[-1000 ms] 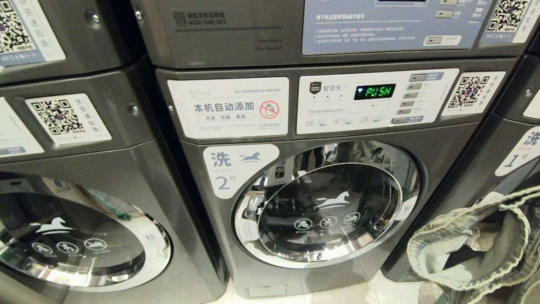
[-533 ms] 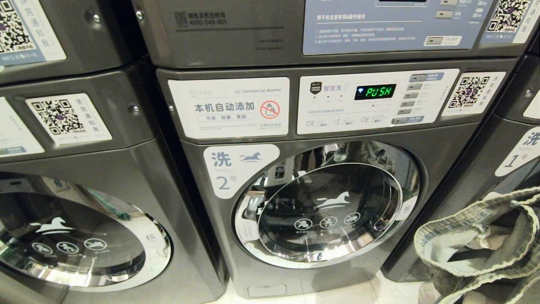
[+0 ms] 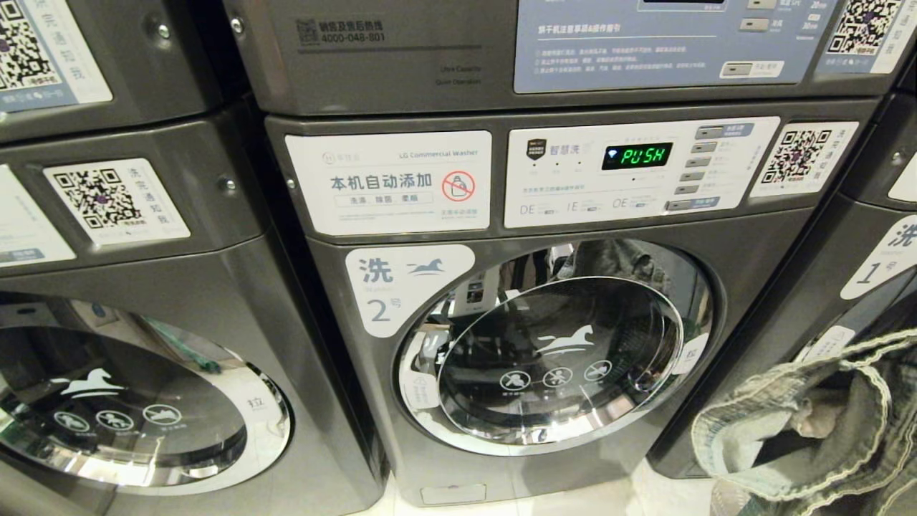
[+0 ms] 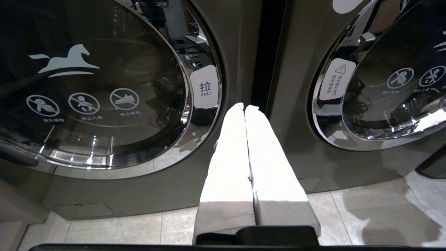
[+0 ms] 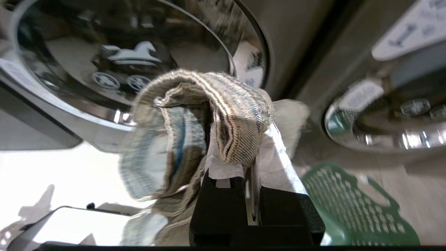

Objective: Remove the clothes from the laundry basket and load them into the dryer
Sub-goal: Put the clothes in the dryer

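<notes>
- My right gripper (image 5: 244,153) is pinching a fold of the faded grey-blue denim garment with tan stitched seams (image 5: 209,115), with both white-wrapped fingers (image 5: 275,157) pressed onto the cloth; only the right wrist view is showing this grip.
- In the head view that gripper itself is lying outside the picture, and just the denim garment (image 3: 802,423) is showing, hanging bunched at the near right corner in front of the dark grey machine marked 1 (image 3: 860,265).
- The right wrist view is also giving me the small green plastic basket with round holes in its walls (image 5: 348,209), sitting on the pale tiled floor (image 5: 59,174) below and beside the garment; the head view is not reaching it.
- The head view is facing the dark grey LG stack marked 2 (image 3: 358,401), with its chrome-rimmed round door bearing a white horse logo (image 3: 559,351) sitting closed and the green display reading PUSH (image 3: 636,155). The blue panel of the unit above (image 3: 673,43) is showing only at the far top edge, so I cannot tell how its door is standing.
- My left gripper (image 4: 244,108) is appearing only in the left wrist view, fingers (image 4: 230,157) pressed together on nothing, pointing at the dark gap between two closed round doors, just beside a white PULL label (image 4: 205,87).
</notes>
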{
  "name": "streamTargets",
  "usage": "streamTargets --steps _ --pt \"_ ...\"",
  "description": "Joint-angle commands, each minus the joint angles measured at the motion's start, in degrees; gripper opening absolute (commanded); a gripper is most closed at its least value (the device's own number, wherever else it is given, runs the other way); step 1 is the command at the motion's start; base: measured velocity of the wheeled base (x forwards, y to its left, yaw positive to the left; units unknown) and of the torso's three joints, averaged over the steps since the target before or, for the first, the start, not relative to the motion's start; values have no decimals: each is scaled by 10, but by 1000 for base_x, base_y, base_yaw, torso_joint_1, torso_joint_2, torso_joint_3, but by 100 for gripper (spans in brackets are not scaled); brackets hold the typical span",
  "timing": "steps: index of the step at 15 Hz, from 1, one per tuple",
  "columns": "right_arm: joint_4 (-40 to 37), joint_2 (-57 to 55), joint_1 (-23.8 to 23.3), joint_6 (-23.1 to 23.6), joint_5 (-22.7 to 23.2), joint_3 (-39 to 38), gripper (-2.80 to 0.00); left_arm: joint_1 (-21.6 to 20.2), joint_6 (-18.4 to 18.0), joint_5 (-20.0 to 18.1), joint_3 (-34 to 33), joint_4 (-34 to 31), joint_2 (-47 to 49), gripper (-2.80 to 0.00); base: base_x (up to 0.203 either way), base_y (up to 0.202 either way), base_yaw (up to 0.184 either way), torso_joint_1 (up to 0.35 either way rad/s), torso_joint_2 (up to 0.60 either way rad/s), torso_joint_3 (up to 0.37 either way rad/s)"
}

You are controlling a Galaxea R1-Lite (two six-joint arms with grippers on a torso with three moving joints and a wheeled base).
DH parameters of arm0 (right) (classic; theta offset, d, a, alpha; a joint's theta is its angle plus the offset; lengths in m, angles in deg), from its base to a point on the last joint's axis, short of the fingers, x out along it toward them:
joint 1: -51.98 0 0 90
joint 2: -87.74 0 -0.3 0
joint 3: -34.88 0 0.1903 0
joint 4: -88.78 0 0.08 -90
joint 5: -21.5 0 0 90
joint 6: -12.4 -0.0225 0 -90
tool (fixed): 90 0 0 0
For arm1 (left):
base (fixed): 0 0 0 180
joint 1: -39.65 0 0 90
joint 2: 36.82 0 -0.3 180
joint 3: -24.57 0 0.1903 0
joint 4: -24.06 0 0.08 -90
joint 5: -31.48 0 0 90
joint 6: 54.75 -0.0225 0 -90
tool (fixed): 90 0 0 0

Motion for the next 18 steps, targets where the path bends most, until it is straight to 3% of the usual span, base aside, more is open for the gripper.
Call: streamTargets --steps 1,18 --pt "10 -1 0 0 3 -1 -280 0 0 0 0 0 0 -280 0 0 0 0 0 0" --pt "21 14 3 -7 2 -31 -280 0 0 0 0 -1 0 -280 0 0 0 200 -465 -271"
